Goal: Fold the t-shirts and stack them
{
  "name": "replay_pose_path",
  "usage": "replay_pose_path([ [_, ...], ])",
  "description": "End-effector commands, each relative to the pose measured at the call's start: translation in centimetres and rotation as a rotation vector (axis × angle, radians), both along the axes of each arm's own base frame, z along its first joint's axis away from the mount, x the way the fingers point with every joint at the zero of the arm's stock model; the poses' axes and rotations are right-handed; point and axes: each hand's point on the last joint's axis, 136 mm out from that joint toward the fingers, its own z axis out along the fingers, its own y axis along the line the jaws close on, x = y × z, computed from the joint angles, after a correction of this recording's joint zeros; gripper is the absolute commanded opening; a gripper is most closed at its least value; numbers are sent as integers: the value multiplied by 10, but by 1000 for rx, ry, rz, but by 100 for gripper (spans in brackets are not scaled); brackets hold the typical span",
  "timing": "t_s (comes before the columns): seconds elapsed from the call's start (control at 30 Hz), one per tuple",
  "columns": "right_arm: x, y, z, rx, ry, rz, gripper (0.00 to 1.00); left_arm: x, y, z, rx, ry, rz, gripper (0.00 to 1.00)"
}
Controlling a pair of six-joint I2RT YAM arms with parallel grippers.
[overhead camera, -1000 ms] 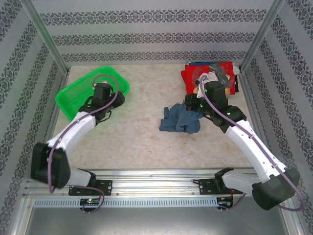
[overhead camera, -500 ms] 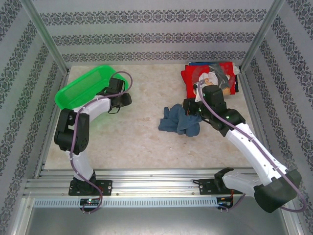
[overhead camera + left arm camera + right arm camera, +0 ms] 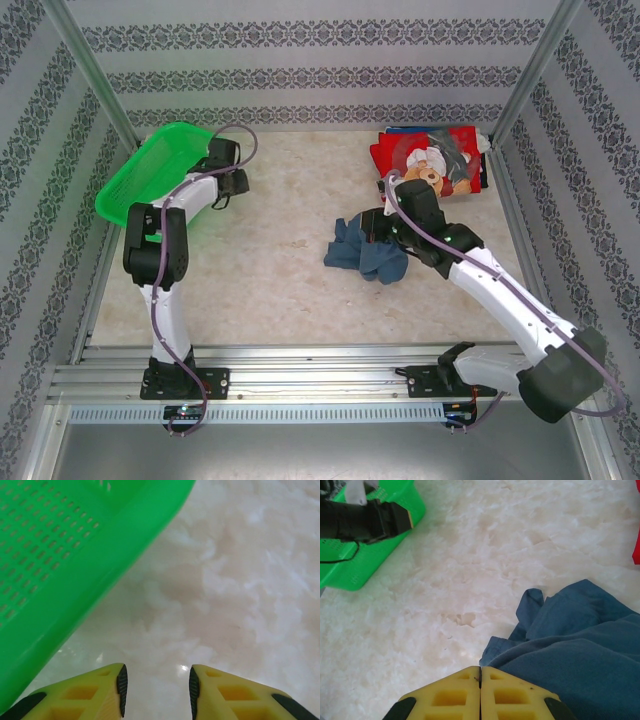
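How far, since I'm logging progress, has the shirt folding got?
Done: the red teddy-bear shirt lies folded at the far right. In hand: the right gripper, jaws shut, sits at the edge of the crumpled blue tee; whether it pinches cloth is unclear. Left: that tee needs folding and stacking. The left gripper is open beside the green basket.

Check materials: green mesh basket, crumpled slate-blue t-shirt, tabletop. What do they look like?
Green mesh basket: probably moulded plastic, glossy, with regular rows of small holes and a smooth solid rim.
Crumpled slate-blue t-shirt: soft matte cloth, likely a knit; it lies in loose folds and creases.
Tabletop: beige marble pattern with a slight sheen. Real stone or printed laminate, cannot tell.
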Motion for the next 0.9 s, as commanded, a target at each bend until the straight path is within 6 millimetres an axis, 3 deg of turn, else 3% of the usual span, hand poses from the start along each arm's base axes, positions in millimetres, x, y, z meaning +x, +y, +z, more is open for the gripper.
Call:
replay_pose_path([
  [0.0, 7, 10, 2, 10, -19, 4, 0, 6, 27, -5, 63, 34, 13, 40],
  [0.13, 11, 19, -7, 8, 1, 19, 0, 12, 47, -9, 81, 50, 47, 40],
  [0.3, 14, 45, -6, 3, 10, 93, 0, 17, 44, 24, 48, -25, 34, 44],
  [0.43, 18, 72, 10, 71, 3, 168, 0, 7, 4, 72, -127, -168, -50, 57],
  [0.6, 34, 92, 37, 133, 11, 200, 0, -38, -49, 122, -396, -368, -171, 74],
  [0.67, 46, 82, 32, 102, 32, 156, 0, -60, -64, 121, -440, -385, -216, 77],
  [0.73, 58, 58, 24, 101, 54, 83, 0, -81, -74, 116, -406, -365, -248, 79],
  [0.87, 61, -7, -9, 87, 131, -61, 0, -114, -95, 97, -343, -318, -311, 81],
])
